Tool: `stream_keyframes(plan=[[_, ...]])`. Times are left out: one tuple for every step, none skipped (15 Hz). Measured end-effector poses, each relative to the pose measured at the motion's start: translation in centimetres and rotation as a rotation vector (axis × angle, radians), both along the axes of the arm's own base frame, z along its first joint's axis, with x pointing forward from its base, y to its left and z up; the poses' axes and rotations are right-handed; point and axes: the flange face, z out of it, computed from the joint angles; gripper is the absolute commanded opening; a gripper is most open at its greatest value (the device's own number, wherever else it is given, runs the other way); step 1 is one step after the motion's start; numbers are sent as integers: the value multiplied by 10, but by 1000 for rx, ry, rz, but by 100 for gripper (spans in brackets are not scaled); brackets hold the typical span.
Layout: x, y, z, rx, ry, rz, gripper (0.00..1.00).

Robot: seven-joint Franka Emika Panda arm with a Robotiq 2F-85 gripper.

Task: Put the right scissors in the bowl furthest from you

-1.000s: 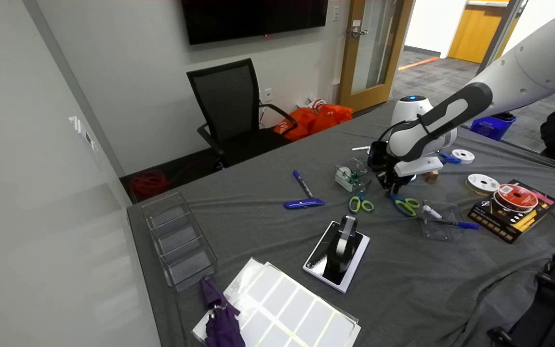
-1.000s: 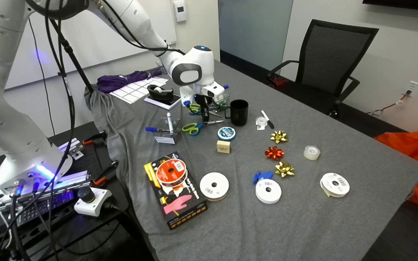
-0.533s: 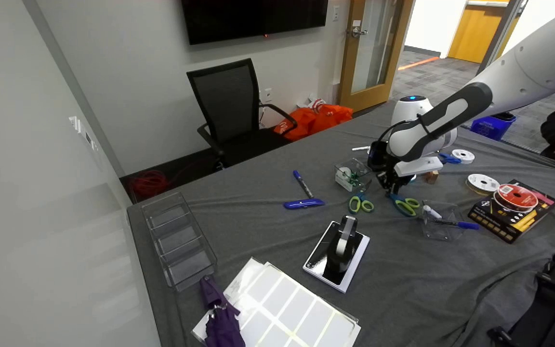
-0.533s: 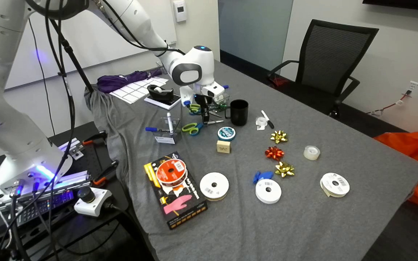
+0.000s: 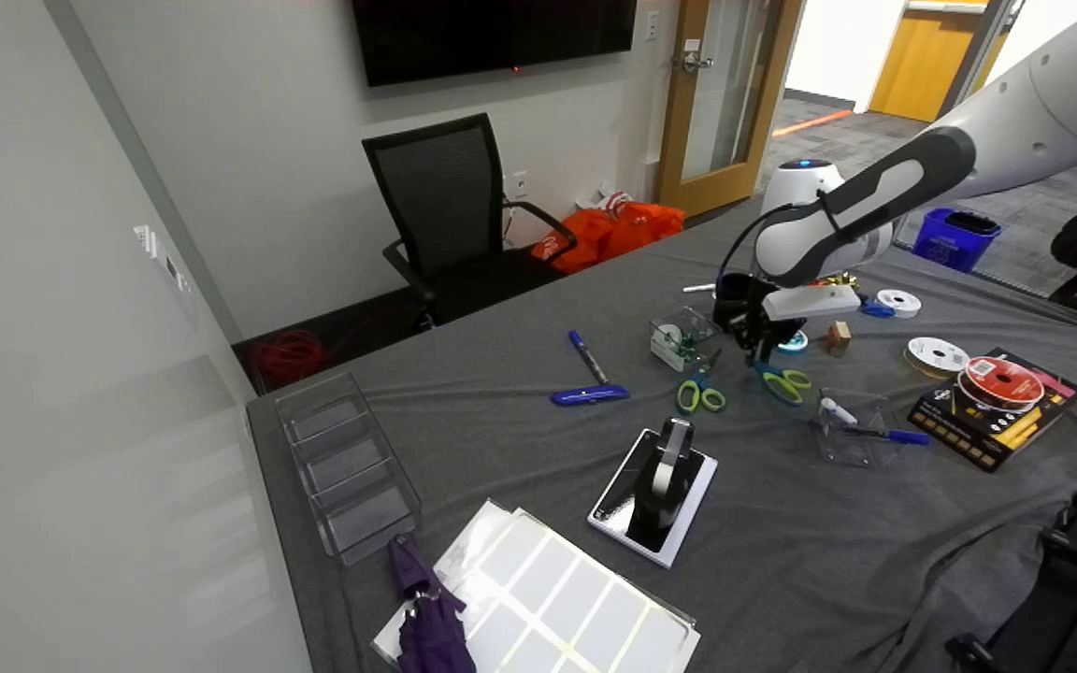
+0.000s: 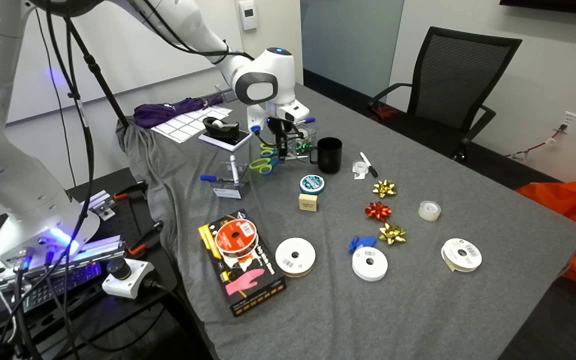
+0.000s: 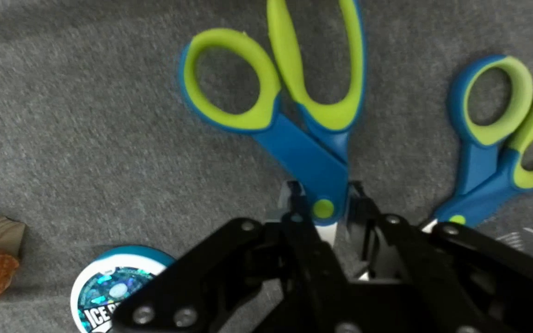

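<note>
The right scissors (image 7: 308, 157), with bright green and blue handles, are between my gripper's fingers (image 7: 324, 194), pinched at the pivot. Most of the blades are hidden by the gripper. In both exterior views the gripper (image 5: 761, 357) (image 6: 282, 157) holds the scissors (image 5: 770, 371) (image 6: 271, 161) just above the table. A similar green-and-blue pair (image 7: 479, 199) lies beside them, also visible in an exterior view (image 5: 700, 381). A clear box (image 5: 699, 322) with a green bow and tape stands beyond the scissors. A nearer clear box (image 5: 852, 453) holds markers.
A black mug (image 6: 329, 155) stands close to the gripper and the green-bow box. A round tin (image 6: 312, 184) and a wooden block (image 6: 308, 202) are nearby. A tape dispenser (image 5: 665, 477) and blue pens (image 5: 590, 395) lie on the table. A divided tray (image 5: 348, 467) sits farther off.
My gripper and arm have risen a little, and the right scissors have come up off the table with the gripper. The other scissors and the boxes have not moved.
</note>
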Motion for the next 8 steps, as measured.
stream_keyframes(plan=[[1,1,8,6,-2,-5,6],[2,2,16,11,-4,-10,6],[2,3,22,16,-3,-14,6],[2,3,28,21,-4,-16,6],[1,4,33,25,-2,-18,6],[1,4,38,30,2,-20,6],[0,5,43,34,6,-21,6],[-2,5,47,38,12,-23,6]])
